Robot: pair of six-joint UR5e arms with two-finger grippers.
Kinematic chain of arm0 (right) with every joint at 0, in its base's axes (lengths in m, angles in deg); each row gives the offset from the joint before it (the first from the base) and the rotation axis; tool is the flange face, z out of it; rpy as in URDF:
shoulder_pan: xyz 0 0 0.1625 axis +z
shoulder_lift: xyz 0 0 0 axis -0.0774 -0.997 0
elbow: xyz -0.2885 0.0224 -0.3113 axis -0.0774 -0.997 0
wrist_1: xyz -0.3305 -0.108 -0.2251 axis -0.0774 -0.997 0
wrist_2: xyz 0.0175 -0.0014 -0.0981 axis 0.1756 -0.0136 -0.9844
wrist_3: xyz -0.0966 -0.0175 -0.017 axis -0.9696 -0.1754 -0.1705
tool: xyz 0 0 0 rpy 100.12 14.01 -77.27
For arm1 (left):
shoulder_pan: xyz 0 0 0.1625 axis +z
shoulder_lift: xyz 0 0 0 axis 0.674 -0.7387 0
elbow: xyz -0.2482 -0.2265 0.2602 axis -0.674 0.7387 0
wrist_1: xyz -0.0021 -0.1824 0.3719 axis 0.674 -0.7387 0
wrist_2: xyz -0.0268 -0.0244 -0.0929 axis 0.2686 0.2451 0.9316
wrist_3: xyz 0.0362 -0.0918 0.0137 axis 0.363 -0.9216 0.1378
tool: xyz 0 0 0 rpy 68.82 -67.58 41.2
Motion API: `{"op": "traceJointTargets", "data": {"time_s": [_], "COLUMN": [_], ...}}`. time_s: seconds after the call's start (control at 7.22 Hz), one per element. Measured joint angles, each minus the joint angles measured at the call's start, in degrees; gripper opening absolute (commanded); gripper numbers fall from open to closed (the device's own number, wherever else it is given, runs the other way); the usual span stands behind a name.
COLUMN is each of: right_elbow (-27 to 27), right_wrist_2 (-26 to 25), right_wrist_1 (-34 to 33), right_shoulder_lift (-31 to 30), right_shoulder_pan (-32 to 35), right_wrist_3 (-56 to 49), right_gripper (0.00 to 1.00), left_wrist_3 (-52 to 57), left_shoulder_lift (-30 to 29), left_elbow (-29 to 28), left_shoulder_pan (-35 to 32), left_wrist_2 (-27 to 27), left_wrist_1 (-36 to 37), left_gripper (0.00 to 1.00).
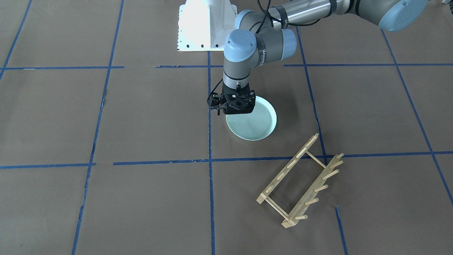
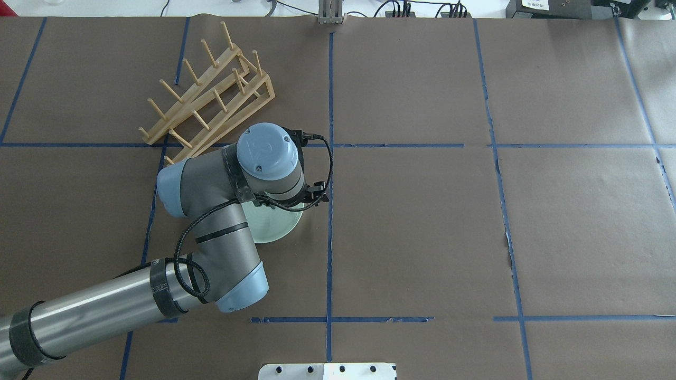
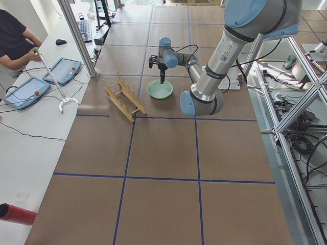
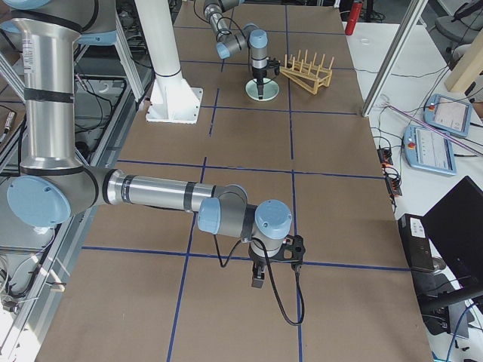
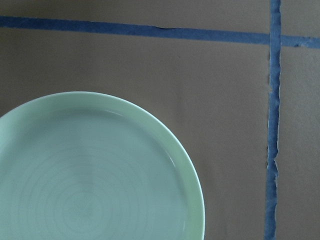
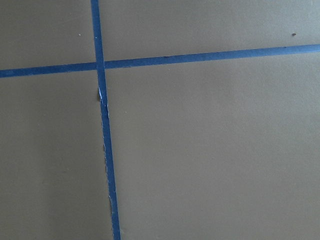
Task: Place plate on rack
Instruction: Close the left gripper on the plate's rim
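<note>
Near the table's middle, one plate is lying flat, one rack standing toward the far-left corner. The left gripper is hovering at the plate's rim, the right gripper well away; whether either is open cannot be told.

Open table separates plate from rack; the left tool stands over the plate's rim, perhaps touching.

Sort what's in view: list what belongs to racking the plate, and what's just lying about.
For the job:
plate
rack
left gripper, above the plate's edge

Lying about:
right gripper, far from both
teach pendant
reacher stick
red tube
</note>
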Motion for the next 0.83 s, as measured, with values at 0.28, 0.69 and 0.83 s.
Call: {"op": "traceJointTargets", "data": {"time_s": [0.28, 0.69, 0.83], "right_elbow": [0.0, 0.0, 0.0], "right_wrist_2": [0.0, 0.0, 0.0], "right_wrist_1": [0.0, 0.0, 0.0], "right_shoulder_lift": [0.0, 0.0, 0.0], "right_shoulder_pan": [0.0, 0.0, 0.0], "right_wrist_3": [0.0, 0.0, 0.0], "right_gripper": [1.0, 1.0, 1.0], "left_wrist_3": [0.0, -0.1, -0.1], "left_shoulder_lift": [-0.2, -0.3, -0.3], "left_elbow": [-1.6, -1.9, -1.9], "left_shoulder_pan": [0.3, 1.0, 1.1], "left_wrist_2": [-0.8, -1.0, -1.0], "left_wrist_1": [-1.5, -1.6, -1.6], "left_gripper": [0.91, 0.65, 0.54]}}
